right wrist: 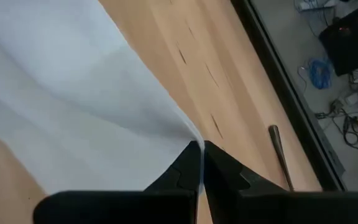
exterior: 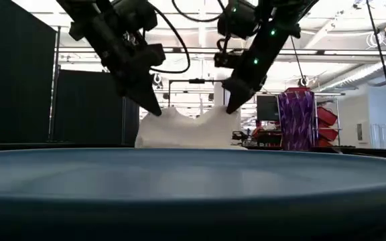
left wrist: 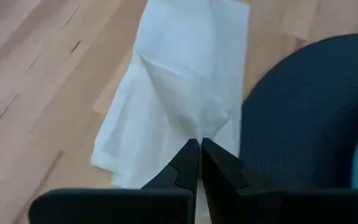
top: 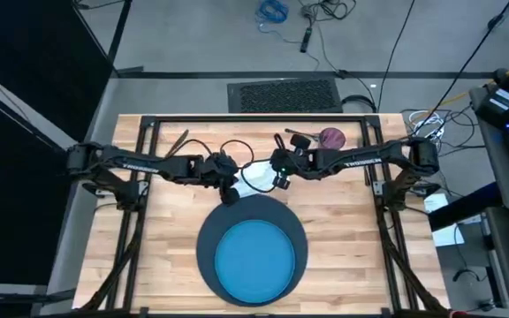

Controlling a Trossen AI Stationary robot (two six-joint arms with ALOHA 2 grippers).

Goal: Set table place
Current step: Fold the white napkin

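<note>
Two grippers pinch the white napkin [top: 256, 177] at opposite corners, holding it raised above the table [top: 148, 238], just behind the navy mat [top: 208, 240]. The left gripper [top: 230, 193] is clenched on the corner nearest the mat. The right gripper [top: 280, 180] is clenched on the other corner. The blue plate [top: 253, 258] sits on the mat. The purple cup [exterior: 295, 121] stands upright near the far right.

Grey floor w/ black vent mat [top: 284, 94], loose cables [top: 272, 11], dark curtain [top: 25, 62] at left.
</note>
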